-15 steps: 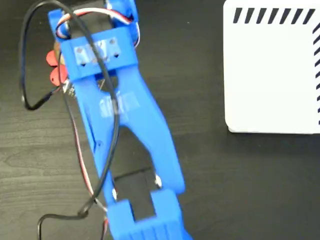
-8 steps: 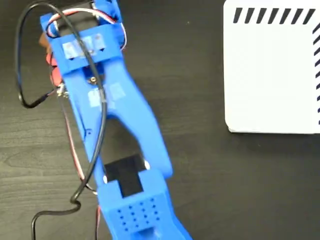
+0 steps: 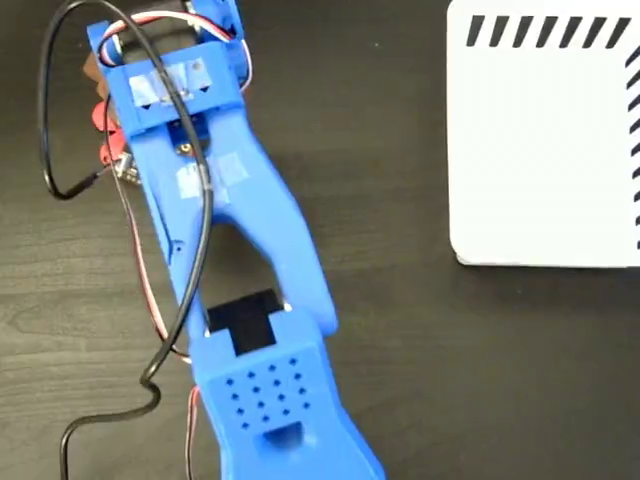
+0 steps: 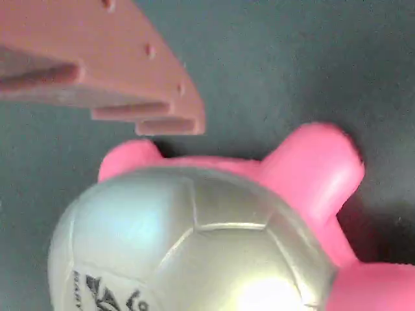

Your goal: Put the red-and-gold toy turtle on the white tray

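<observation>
Here the blue arm (image 3: 240,250) stretches up toward the top-left of the fixed view, and its bulk covers nearly all of the turtle (image 4: 194,246); only slivers of red show at its left edge, beside the wrist. That is a side effect of the reach: the wrist has to sit right above the toy to take it from the top. The turtle rests on the dark table (image 3: 400,350), well apart from the tray (image 3: 545,150), which lies at the right of the fixed view with black stripes along its edges.

The wrist view shows why the gripper sits so low. The shiny domed shell, with a black printed mark near its lower edge, fills the bottom of that picture, and pink feet stick out at the left and right. One finger (image 4: 130,84) hangs just above the shell's far side, close to a foot; whether it touches I cannot tell. The other finger is out of sight, so I cannot tell how wide the jaws stand or whether they hold anything.

In my judgement this is the approach to the grasp, the finger set to one side so the soft body can be pinched between the two.
</observation>
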